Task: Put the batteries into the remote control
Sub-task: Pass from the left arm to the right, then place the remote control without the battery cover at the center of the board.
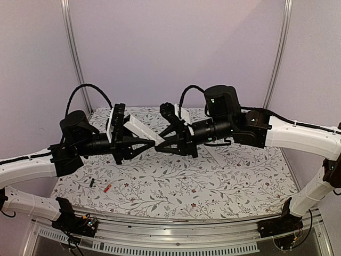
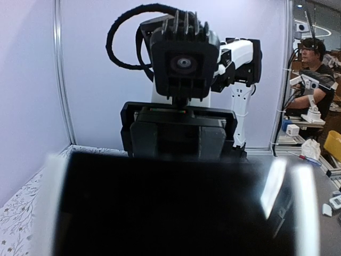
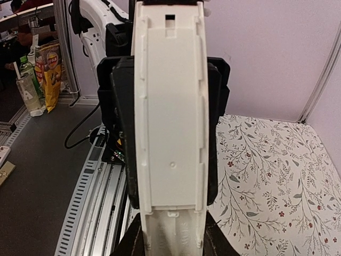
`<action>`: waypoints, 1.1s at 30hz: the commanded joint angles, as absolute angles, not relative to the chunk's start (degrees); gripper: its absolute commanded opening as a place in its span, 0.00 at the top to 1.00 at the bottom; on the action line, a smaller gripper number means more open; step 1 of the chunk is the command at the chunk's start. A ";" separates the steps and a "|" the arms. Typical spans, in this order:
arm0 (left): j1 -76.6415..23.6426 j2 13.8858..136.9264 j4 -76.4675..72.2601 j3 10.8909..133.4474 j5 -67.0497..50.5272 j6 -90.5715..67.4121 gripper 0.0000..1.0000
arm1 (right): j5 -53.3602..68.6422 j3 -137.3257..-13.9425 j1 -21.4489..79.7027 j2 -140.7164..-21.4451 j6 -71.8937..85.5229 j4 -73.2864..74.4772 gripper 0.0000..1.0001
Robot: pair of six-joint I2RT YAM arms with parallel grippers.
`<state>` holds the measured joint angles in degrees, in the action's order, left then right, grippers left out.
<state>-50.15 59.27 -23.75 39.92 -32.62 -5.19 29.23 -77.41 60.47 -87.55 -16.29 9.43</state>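
The white remote control (image 1: pixel 143 128) hangs in the air over the middle of the table, held between both arms. My left gripper (image 1: pixel 139 137) is shut on its middle; its black fingers (image 3: pixel 118 133) flank the bar in the right wrist view. My right gripper (image 1: pixel 161 142) is shut on the near end of the remote control (image 3: pixel 170 106), where a recessed compartment with embossed lettering shows. In the left wrist view a dark blurred surface with white edges (image 2: pixel 160 202) fills the lower half and hides my own fingers. The black battery (image 1: pixel 91 183) and the red-orange battery (image 1: pixel 107 188) lie on the table at the front left.
The floral tablecloth (image 1: pixel 213 181) covers the table. An aluminium rail (image 1: pixel 176 242) runs along the near edge, and upright frame posts (image 1: pixel 74 58) stand at the back corners. A person at a cluttered bench (image 2: pixel 314 58) sits beyond the table.
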 commanded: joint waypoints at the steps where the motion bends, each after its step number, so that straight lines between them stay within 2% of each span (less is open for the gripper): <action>1: -51.22 59.36 -23.83 40.83 -31.68 -5.76 0.84 | 26.78 -78.62 60.73 -89.03 -16.38 11.16 1.00; 2: -51.22 59.30 -23.56 40.95 -29.99 -6.19 0.51 | 25.39 -78.58 60.73 -89.03 -15.80 10.90 1.00; 3: -51.17 59.14 -23.25 40.96 -27.85 -6.57 0.22 | 23.59 -78.45 60.73 -89.03 -14.86 10.76 1.00; 4: -51.12 58.80 -22.64 40.96 -25.41 -6.73 0.09 | 21.11 -78.30 60.61 -89.03 -14.24 10.71 1.00; 5: -51.12 58.38 -21.54 41.16 -22.92 -6.64 0.02 | 18.58 -78.11 60.27 -89.15 -13.26 10.74 1.00; 13: -50.68 54.25 -3.97 45.02 1.74 -8.75 0.00 | 4.06 -75.10 50.86 -93.35 4.55 18.33 1.00; 17: -50.07 53.39 9.31 48.00 13.35 -11.91 0.00 | -6.23 -73.76 50.01 -96.92 10.09 23.62 1.00; 21: -48.89 53.90 21.74 50.70 21.53 -14.40 0.01 | -10.60 -73.95 50.01 -101.84 14.29 29.31 1.00; 26: -45.95 56.65 36.07 52.89 26.56 -17.53 0.08 | -11.27 -72.85 50.01 -107.23 18.39 33.20 1.00; 28: -44.76 58.56 39.96 53.44 26.76 -18.59 0.15 | -10.19 -72.56 50.00 -108.69 18.54 33.89 1.00; 33: -44.10 64.16 43.40 54.98 25.22 -19.30 0.24 | -11.83 -72.69 50.01 -111.52 18.80 35.61 1.00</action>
